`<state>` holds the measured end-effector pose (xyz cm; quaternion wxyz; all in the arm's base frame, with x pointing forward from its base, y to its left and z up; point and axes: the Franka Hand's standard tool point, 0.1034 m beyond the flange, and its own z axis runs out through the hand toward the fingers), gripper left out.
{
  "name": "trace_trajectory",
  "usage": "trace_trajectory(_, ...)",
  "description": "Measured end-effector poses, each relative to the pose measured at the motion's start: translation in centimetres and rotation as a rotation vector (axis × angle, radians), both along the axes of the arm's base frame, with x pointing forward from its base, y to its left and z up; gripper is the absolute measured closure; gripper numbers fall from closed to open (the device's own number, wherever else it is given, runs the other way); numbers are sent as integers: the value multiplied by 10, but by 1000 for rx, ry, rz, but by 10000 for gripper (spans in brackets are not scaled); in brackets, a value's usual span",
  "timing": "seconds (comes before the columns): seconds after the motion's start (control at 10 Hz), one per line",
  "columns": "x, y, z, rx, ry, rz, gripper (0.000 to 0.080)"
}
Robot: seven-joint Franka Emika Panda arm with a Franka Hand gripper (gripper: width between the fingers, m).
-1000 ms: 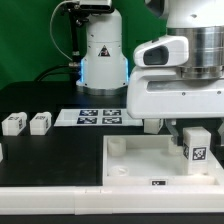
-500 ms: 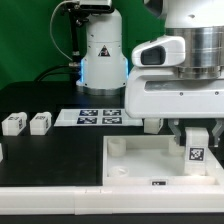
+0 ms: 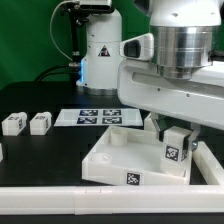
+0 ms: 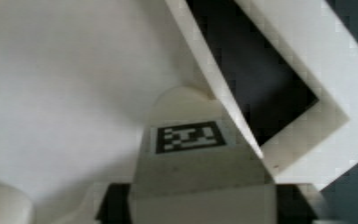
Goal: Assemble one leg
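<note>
My gripper (image 3: 176,133) is shut on a white leg (image 3: 176,146) with a black-and-white tag and holds it upright inside the white tray-like tabletop (image 3: 105,160), near its front corner at the exterior view's right. In the wrist view the leg (image 4: 195,150) stands between my dark fingers (image 4: 123,205) against the tabletop's raised rim (image 4: 247,95). The leg's lower end is hidden, so I cannot tell whether it touches the tabletop. Two more legs, one (image 3: 13,124) and another (image 3: 40,122), lie on the black table at the exterior view's left.
The marker board (image 3: 98,117) lies flat on the table behind the tabletop. The arm's white base (image 3: 100,55) stands at the back. A white edge of something (image 3: 2,152) shows at the exterior view's far left.
The tabletop has turned and shifted, its near corner now pointing forward. My wrist has rotated with the leg, which now sits a little more toward the exterior view's left.
</note>
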<state>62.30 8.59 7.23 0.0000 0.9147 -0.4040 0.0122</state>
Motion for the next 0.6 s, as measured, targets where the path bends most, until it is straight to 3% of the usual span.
trace_trajectory(0.3,-1,-6,0,-17,-1,-36,478)
trace_trajectory(0.4,-1,-6,0,-17,-1,-36,304)
trace_trajectory(0.5,-1,-6,0,-17,-1,-36,183)
trace_trajectory(0.6,-1,-6,-1,-17,0,-36,183)
